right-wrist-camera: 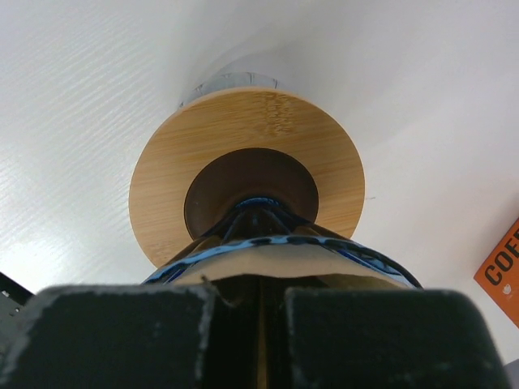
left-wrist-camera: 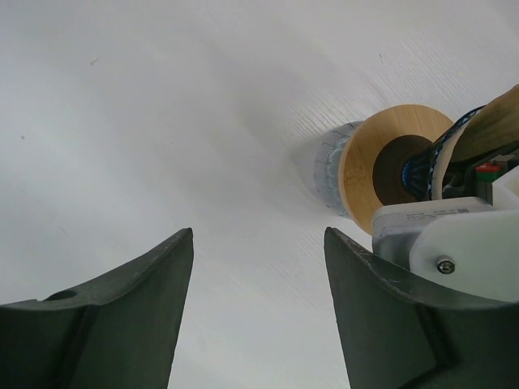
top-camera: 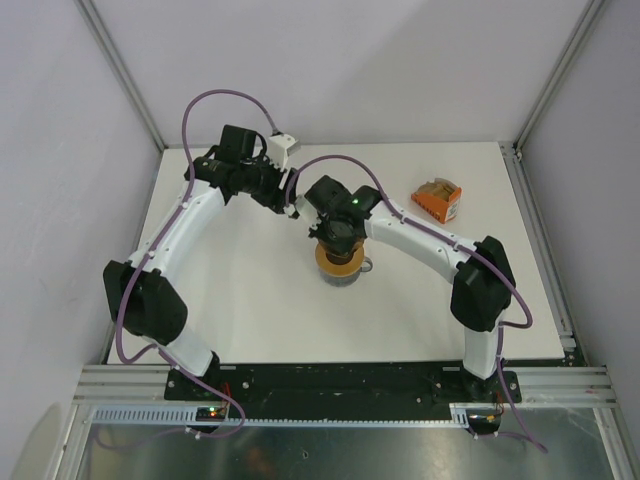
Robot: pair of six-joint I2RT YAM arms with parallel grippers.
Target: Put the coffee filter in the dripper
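The light-brown coffee filter (right-wrist-camera: 276, 263) sits inside the dark-blue dripper (right-wrist-camera: 369, 259), its paper edge just within the blue rim. The dripper stands on a flat wooden ring (right-wrist-camera: 243, 121) on top of a grey mug (right-wrist-camera: 235, 79). My right gripper (right-wrist-camera: 250, 324) is straight above the dripper; its jaws are shut, and the filter's fold is pinched between them. In the top view the right gripper (top-camera: 338, 238) hides the dripper. My left gripper (left-wrist-camera: 258, 243) is open and empty, well above the table just left of the mug (left-wrist-camera: 331, 166).
An orange box of filters (top-camera: 438, 198) stands at the back right of the white table (top-camera: 250, 300). The two wrists are close together near the ring (top-camera: 338, 264). Grey walls and metal rails frame the table.
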